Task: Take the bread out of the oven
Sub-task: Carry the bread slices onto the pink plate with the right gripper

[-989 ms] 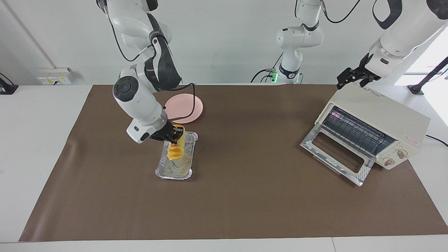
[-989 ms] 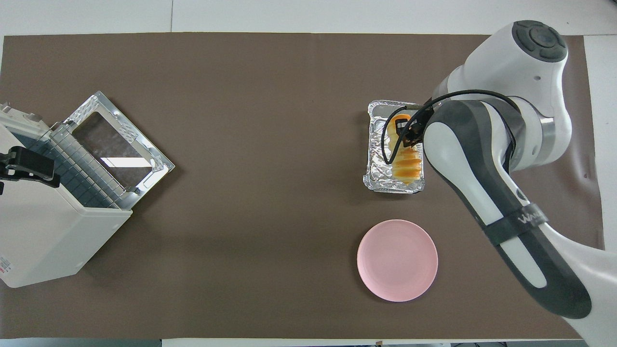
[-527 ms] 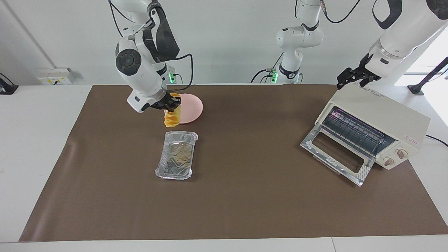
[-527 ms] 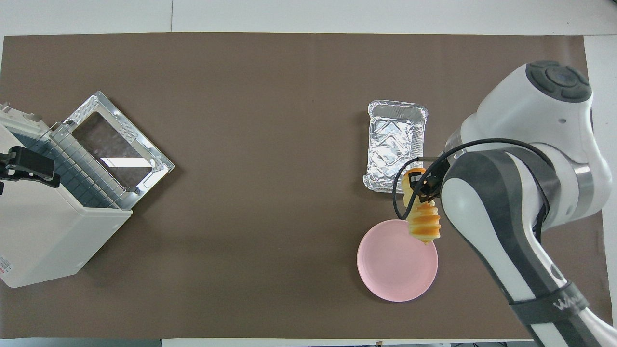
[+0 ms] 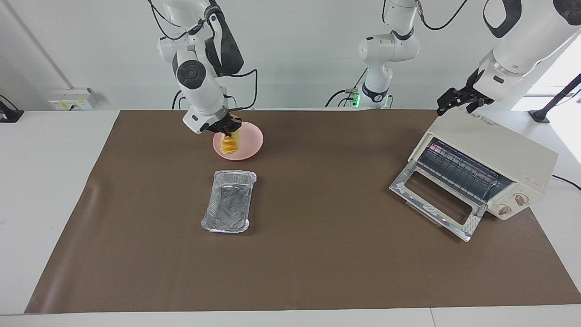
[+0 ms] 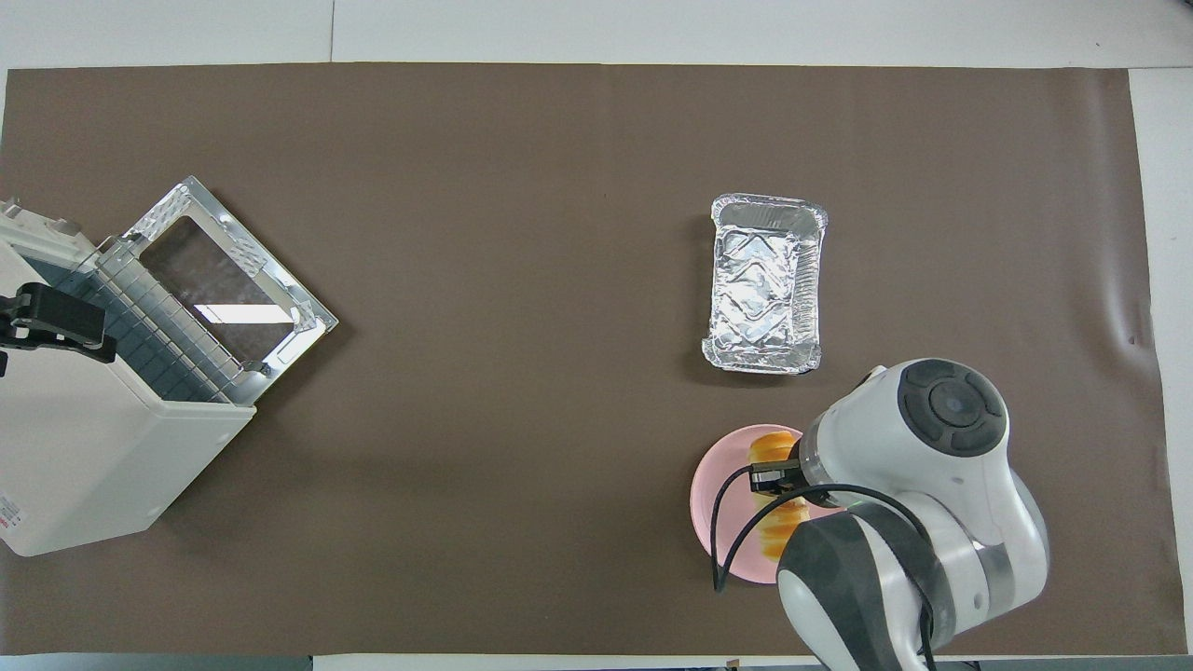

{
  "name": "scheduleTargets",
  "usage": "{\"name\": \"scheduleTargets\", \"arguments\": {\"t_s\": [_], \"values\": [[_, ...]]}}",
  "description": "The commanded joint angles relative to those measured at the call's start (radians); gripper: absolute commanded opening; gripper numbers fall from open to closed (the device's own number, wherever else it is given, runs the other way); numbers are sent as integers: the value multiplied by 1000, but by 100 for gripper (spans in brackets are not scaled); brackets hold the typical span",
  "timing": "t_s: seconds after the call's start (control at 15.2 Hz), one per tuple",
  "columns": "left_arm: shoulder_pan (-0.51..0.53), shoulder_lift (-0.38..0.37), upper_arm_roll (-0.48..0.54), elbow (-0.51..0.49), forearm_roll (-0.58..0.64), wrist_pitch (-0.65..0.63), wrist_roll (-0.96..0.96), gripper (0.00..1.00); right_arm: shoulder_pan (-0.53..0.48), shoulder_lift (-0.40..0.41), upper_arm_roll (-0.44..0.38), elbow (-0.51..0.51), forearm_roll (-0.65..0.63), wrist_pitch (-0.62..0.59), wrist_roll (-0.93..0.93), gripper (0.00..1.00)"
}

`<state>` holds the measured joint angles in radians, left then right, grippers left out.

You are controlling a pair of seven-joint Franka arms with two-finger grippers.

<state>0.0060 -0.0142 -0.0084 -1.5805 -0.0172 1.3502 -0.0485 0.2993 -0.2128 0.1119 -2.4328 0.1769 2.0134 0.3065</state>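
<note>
Facing view: the right gripper (image 5: 225,131) hangs over the pink plate (image 5: 248,145), its jaws clamped near the middle of the bread (image 5: 227,143). The loaf hangs nearly level below the jaws, over the plate; whether it touches the plate cannot be told. Just past the plate from the jaws, farther from the robots, lies the foil tray (image 5: 229,206) (nothing in it).

The left gripper (image 5: 455,101) waits over the top of the oven (image 5: 490,156), jaws spread wide and holding nothing. Below and forward of those jaws the oven door (image 5: 436,200) lies folded down onto the table, with the wire rack (image 5: 456,170) showing in the opening.

Overhead view: the right arm covers part of the plate and the loaf.
</note>
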Motion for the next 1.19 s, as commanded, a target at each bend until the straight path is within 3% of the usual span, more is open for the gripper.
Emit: {"name": "scheduleTargets", "arguments": {"t_s": [0.0, 0.46, 0.53, 0.59, 0.66, 0.86, 1.12], "values": [[-6, -21, 5, -24, 2, 15, -10, 100, 40, -22, 0, -104, 7, 141, 48, 0], [-6, -21, 5, -24, 2, 15, -10, 100, 20, 16, -2, -123, 7, 220, 37, 0], [-6, -21, 5, -24, 2, 15, -10, 100, 14, 18, -2, -121, 7, 219, 39, 21], [-6, -21, 5, -24, 2, 15, -10, 100, 12, 20, -2, -117, 7, 216, 42, 87], [-6, -21, 5, -24, 2, 15, -10, 100, 12, 24, -2, -105, 7, 209, 49, 100], [-6, -21, 5, -24, 2, 15, -10, 100, 3, 29, -8, 6, 7, 107, 46, 100], [-6, -21, 5, -24, 2, 15, -10, 100, -72, 55, -9, 289, -20, -125, 37, 100]]}}
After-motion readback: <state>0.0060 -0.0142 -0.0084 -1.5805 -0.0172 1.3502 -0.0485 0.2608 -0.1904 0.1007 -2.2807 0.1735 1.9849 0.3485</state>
